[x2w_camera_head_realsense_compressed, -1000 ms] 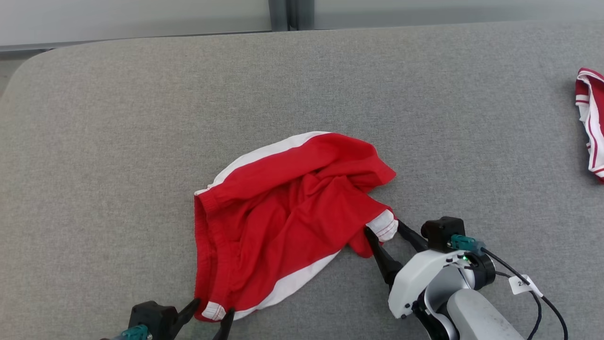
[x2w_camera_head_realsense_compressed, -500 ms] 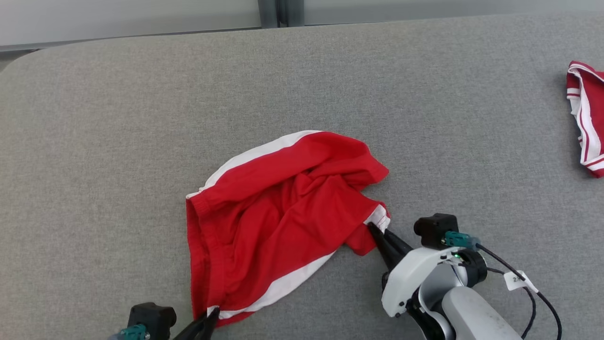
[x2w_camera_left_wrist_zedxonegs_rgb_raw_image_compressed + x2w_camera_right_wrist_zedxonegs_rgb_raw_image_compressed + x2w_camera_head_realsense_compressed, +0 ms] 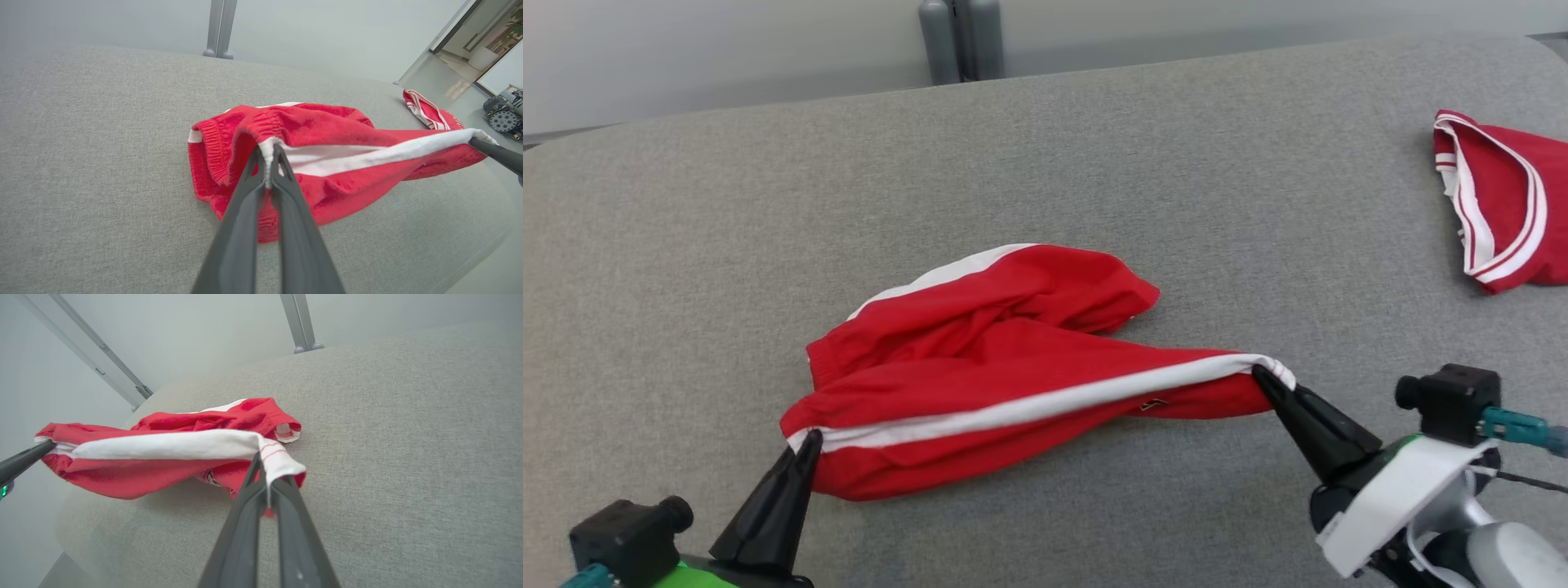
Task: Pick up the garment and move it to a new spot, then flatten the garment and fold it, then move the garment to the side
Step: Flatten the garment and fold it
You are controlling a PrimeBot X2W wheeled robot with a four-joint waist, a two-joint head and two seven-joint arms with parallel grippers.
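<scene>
The garment (image 3: 1005, 359), a pair of red shorts with a white side stripe (image 3: 1045, 402), sits near the middle of the grey fabric-covered tabletop (image 3: 1176, 163), slightly towards the robot's side. The left gripper (image 3: 810, 439) is fully closed, its two dark fingers pinching the waistband end of the white stripe; in the left wrist view the elastic band bunches just beside the fingertips. The right gripper (image 3: 1264, 377) is likewise closed tight, pinching the hem end of the same stripe, where thin red lines cross the white cuff. The stripe runs taut in a nearly straight line between the two grippers, and that edge of the shorts is raised off the surface, with a shadow under it in the right wrist view. The far part of the garment lies crumpled and folded on the tabletop behind the stretched edge. A second red-and-white garment (image 3: 1499, 204) lies well apart at the right edge of the tabletop. Two grey upright posts (image 3: 960, 41) stand beyond the far edge.
</scene>
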